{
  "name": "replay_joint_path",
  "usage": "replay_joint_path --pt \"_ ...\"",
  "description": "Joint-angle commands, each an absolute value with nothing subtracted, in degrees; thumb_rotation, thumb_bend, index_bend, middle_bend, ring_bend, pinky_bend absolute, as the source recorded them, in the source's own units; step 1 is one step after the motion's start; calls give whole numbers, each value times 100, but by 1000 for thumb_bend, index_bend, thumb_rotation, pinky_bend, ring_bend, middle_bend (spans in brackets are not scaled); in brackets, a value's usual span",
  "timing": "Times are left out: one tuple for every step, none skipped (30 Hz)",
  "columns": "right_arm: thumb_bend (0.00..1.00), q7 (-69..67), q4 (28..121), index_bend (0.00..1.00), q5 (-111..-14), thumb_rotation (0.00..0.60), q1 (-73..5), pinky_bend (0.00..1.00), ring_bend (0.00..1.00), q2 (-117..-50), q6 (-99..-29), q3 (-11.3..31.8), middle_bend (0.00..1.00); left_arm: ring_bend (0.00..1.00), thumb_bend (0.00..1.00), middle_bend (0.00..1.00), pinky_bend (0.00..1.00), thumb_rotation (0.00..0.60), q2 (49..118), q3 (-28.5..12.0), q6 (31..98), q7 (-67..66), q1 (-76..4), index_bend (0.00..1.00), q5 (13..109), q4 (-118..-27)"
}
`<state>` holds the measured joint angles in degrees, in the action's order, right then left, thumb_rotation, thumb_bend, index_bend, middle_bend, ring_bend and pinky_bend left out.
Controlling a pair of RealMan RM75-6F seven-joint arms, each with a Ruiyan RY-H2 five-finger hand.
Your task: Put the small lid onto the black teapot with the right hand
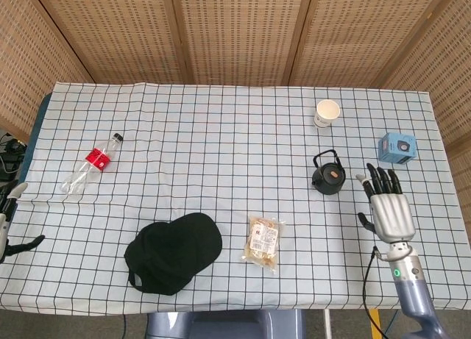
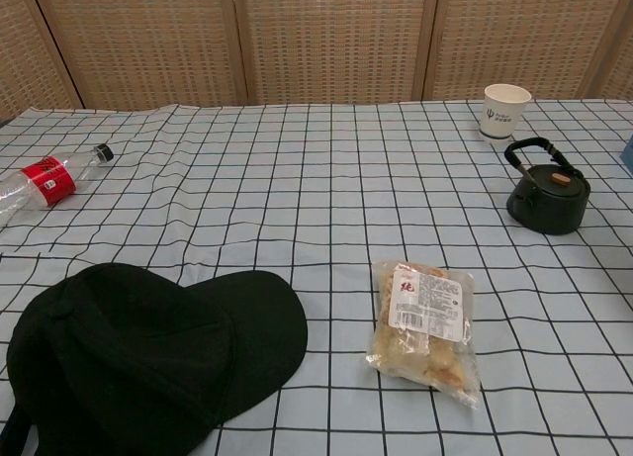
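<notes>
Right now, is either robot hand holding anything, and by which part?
Nothing is held. The right hand is open beside the black teapot, apart from it. The left hand, partly cut off at the frame edge, shows nothing in it.

Small lid sits atop upright black teapot.

Left hand is cut off by the head view's 9 o'clock edge; enough is seen to tell that it is open and empty. Bottle and cap are cut by the chest view's 9 and 7 o'clock edges. Print on the cup is too small to be read.
</notes>
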<state>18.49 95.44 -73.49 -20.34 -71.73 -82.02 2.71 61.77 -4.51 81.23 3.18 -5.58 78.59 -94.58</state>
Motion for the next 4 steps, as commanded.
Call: replay_joint_path --pt "405 1562 9573 154 -7815 600 -1671 0 0 -6997 -8554 -51 0 0 26 0 0 600 6177 -454 8132 321 -554 0 7858 -9461" --pt "402 1483 9529 150 -7947 600 -1579 0 0 -6995 -8657 -120 0 0 26 0 0 600 6177 -453 8140 322 -550 0 7864 -9461" --pt "399 1429 9491 147 -8037 600 -1525 0 0 -6999 -8719 -161 0 0 26 0 0 600 6179 -452 8145 319 -548 0 7869 -9460" --pt "396 1375 9450 146 -8119 600 -1480 0 0 -7003 -8767 -197 0 0 26 0 0 600 6181 -450 8148 316 -548 0 7874 -9459"
